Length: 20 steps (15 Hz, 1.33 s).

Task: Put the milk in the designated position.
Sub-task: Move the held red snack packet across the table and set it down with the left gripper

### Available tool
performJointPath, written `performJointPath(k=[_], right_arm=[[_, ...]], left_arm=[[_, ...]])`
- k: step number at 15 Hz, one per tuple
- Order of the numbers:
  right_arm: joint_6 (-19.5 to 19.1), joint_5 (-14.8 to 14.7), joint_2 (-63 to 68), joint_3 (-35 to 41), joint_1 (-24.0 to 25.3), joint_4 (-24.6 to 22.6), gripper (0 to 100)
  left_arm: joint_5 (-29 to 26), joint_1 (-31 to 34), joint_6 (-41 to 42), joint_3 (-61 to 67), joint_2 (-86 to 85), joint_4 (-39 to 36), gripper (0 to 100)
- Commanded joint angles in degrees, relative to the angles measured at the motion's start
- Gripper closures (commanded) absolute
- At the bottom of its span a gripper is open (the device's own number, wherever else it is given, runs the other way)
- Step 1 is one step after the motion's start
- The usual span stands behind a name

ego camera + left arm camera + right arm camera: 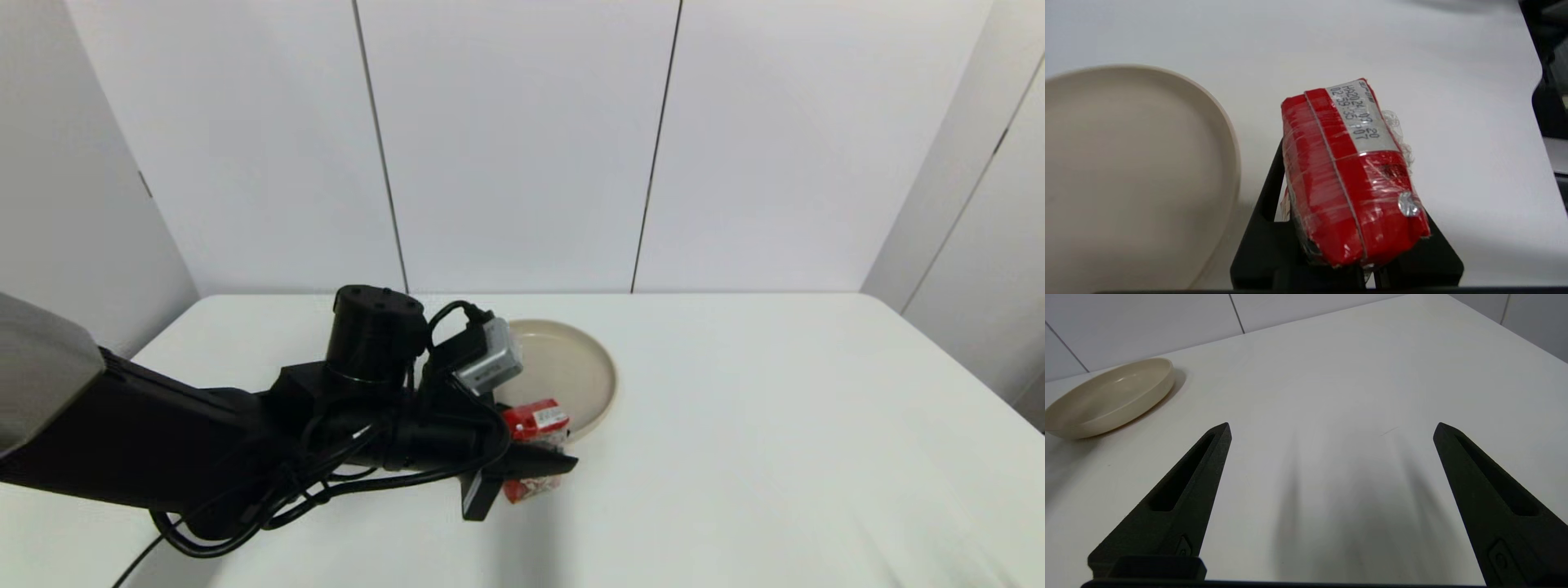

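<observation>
The left tool (522, 474) is clamped on the milk (535, 445), holding it just off the plate (571, 376), at the rim's 6 o'clock above the white surface (775, 425). The plate's visible part holds nothing. The right tool (1331, 433) hangs low over the surface, fingers spread wide.

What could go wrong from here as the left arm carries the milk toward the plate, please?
1. The milk sits tilted between the left gripper fingers, wrapped in glossy film, so it might slip or twist.
2. It hangs beside the plate, near the rim; lowering too early could clip the rim or leave the carton leaning on it.
3. The arm hides much of the plate in the head view, making placement harder to judge.

The right gripper is open and idle.
</observation>
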Motion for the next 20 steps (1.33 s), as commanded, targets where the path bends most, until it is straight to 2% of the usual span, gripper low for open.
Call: performJointPath(k=[1,4,14,20], right_arm=[[0.1,-0.1,0.1,0.0,0.0,0.0,0],[0.1,-0.1,0.1,0.0,0.0,0.0,0],[0.1,-0.1,0.1,0.0,0.0,0.0,0],[0.1,-0.1,0.1,0.0,0.0,0.0,0]], left_arm=[[-1.8,2.2,4.9,-0.1,3.5,-0.3,100],[-4.0,2.6,6.5,-0.7,5.5,-0.3,100],[-4.0,2.6,7.5,-3.7,7.4,-1.0,100],[-4.0,2.5,7.5,-3.8,9.0,-4.2,100]])
